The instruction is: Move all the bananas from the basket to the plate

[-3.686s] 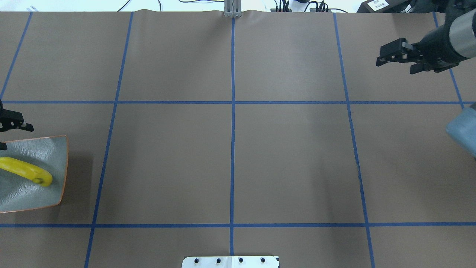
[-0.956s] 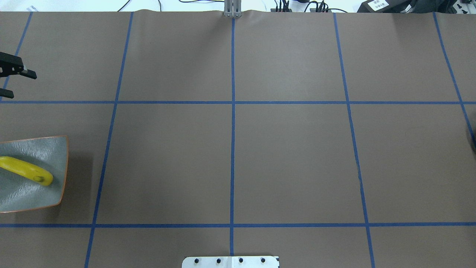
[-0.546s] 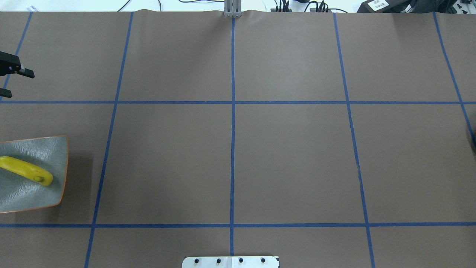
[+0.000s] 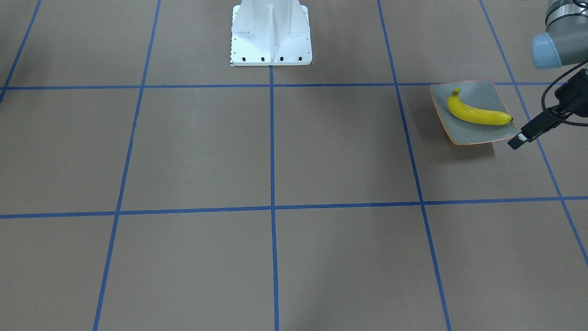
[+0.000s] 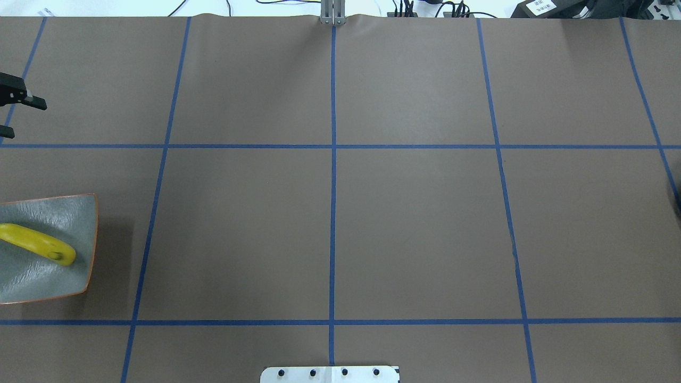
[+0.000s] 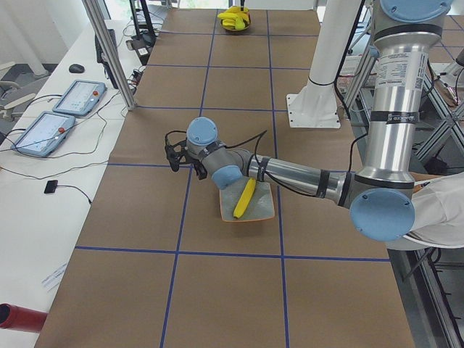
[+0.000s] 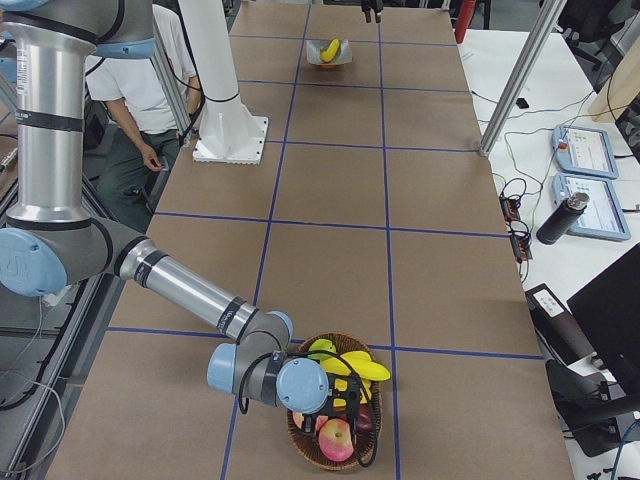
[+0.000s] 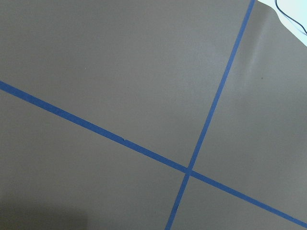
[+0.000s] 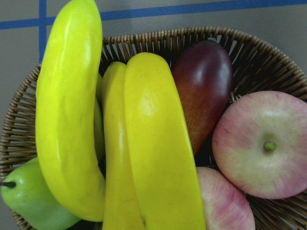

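Observation:
One yellow banana [image 5: 38, 245] lies across the grey-green plate [image 5: 66, 213] at the table's left edge; it also shows in the front view as banana [image 4: 477, 115] on plate [image 4: 475, 136]. My left gripper [image 5: 27, 119] hangs open and empty beyond the plate, over bare table. The wicker basket [image 7: 305, 445] stands at the far right end. My right gripper [image 7: 352, 392] hovers just over it; it is still open, just starting to close. The right wrist view looks straight down on three bananas [image 9: 67, 120] [image 9: 158, 158] [image 9: 114, 182] lying side by side in the basket [image 9: 168, 40].
The basket also holds a green pear [image 9: 26, 203], a dark red mango [image 9: 204, 86] and pink apples [image 9: 264, 143]. The white robot pedestal [image 4: 271, 32] stands at the table's near edge. A person [image 7: 150, 90] stands behind the robot.
My left gripper has moved from the plate's far edge farther out over the table, then drifted slightly left. The right arm has left the overhead view.

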